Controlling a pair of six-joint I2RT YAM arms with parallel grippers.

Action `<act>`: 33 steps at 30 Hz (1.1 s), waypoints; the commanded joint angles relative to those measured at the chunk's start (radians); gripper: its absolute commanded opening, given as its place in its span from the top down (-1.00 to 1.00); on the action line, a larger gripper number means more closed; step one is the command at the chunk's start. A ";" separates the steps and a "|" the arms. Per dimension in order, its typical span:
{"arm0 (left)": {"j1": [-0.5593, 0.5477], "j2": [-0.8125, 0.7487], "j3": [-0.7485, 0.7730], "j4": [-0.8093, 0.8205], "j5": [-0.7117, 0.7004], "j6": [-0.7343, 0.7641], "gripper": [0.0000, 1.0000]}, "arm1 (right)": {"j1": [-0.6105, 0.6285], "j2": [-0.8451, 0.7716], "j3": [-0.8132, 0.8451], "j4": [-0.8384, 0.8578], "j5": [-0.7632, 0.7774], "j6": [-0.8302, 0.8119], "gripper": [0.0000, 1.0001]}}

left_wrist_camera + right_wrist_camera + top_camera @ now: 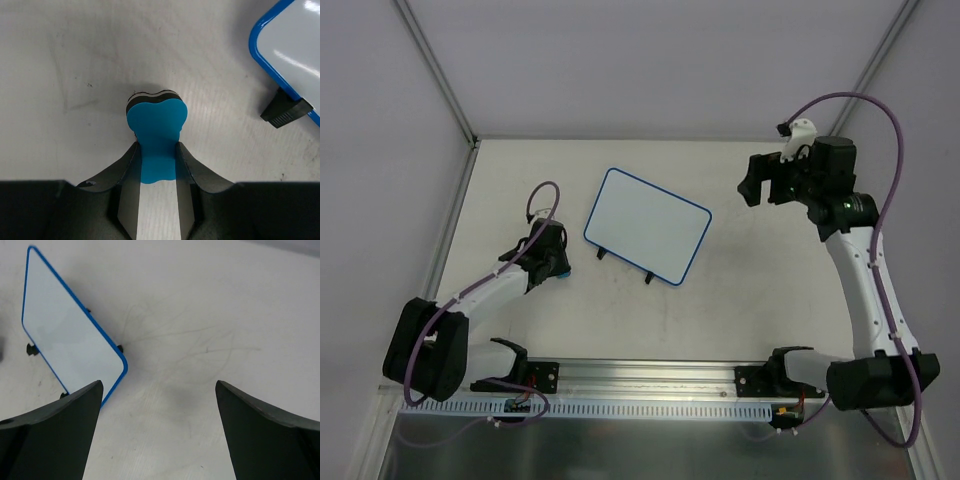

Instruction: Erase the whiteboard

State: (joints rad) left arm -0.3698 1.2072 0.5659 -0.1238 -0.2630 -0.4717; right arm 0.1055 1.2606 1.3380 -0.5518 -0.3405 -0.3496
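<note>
The whiteboard (648, 225) lies flat in the middle of the table, white with a thin blue rim and two black feet on its near edge. Its face looks blank. It also shows in the left wrist view (295, 45) and the right wrist view (70, 340). My left gripper (556, 264) is left of the board, low at the table, shut on the narrow waist of a blue bone-shaped eraser (156, 125). My right gripper (752, 180) is open and empty, raised to the right of the board; in the right wrist view (157, 385) bare table lies between its fingers.
A metal frame post (435, 70) and the table's left edge (455, 215) run close behind the left arm. A rail (640, 375) crosses the near edge between the arm bases. One black foot of the board (285, 112) sits right of the eraser.
</note>
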 commanded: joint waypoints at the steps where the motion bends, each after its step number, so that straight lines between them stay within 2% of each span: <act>1: 0.045 0.061 0.072 -0.031 0.093 -0.041 1.00 | -0.007 -0.113 0.087 -0.060 0.213 0.044 -0.98; 3: 0.061 0.101 0.106 -0.056 0.102 -0.041 0.92 | -0.010 -0.145 0.101 -0.083 0.282 0.049 -0.98; 7: 0.078 0.156 0.157 -0.102 0.130 -0.027 0.47 | -0.012 -0.219 0.133 -0.117 0.400 0.047 -0.98; 8: 0.080 0.163 0.166 -0.106 0.130 -0.027 0.29 | -0.013 -0.231 0.139 -0.115 0.431 0.044 -0.98; 10: 0.083 0.160 0.167 -0.120 0.125 -0.031 0.09 | -0.012 -0.250 0.147 -0.117 0.448 0.037 -0.98; 11: 0.086 0.149 0.169 -0.122 0.125 -0.031 -0.06 | -0.013 -0.263 0.157 -0.114 0.465 0.034 -0.98; 15: 0.088 0.112 0.184 -0.145 0.117 -0.016 -0.39 | -0.013 -0.280 0.197 -0.114 0.514 0.031 -0.98; 17: 0.088 0.094 0.199 -0.180 0.117 -0.008 -0.49 | -0.013 -0.283 0.217 -0.114 0.549 0.018 -0.98; 22: 0.088 -0.086 0.325 -0.261 0.108 0.059 -0.86 | -0.013 -0.329 0.251 -0.050 0.572 -0.044 -0.98; 26: 0.088 -0.234 0.492 -0.272 0.079 0.174 -0.97 | -0.013 -0.365 0.247 0.029 0.528 -0.106 -0.98; 33: 0.086 -0.354 0.810 -0.270 -0.008 0.393 -0.98 | -0.013 -0.423 0.257 0.104 0.526 -0.158 -0.98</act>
State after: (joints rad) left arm -0.2928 0.9012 1.2819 -0.3771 -0.2081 -0.2214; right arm 0.0990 0.8711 1.5711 -0.5499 0.1783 -0.4541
